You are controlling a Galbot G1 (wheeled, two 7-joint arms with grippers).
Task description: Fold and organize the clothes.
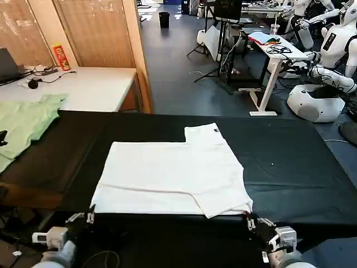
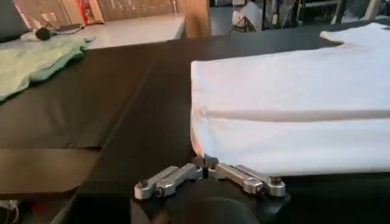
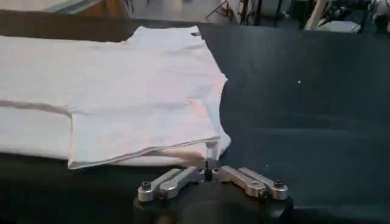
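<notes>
A white T-shirt (image 1: 173, 177) lies flat in the centre of the head view, spread on a black table (image 1: 290, 167) and partly folded into a broad rectangle. Its plain side is up; no print shows. One short sleeve sticks out toward the upper right of the cloth, with a small dark mark at its far corner. A long horizontal crease runs across the lower part of the shirt, and at lower right a folded-over layer forms a slanting flap whose edge ends in a point by the table's near edge. The left gripper (image 1: 90, 216) sits at the lower left of the head view, at the shirt's near left corner; in the left wrist view the gripper (image 2: 205, 163) has its fingers drawn together at that corner of the hem, closed on the cloth. The right gripper (image 1: 249, 221) sits at the lower right, at the near right corner; in the right wrist view the gripper (image 3: 208, 168) likewise has its fingers pinched together at the edge of the stacked layers. A light green garment (image 1: 25, 120) lies at the left edge.
</notes>
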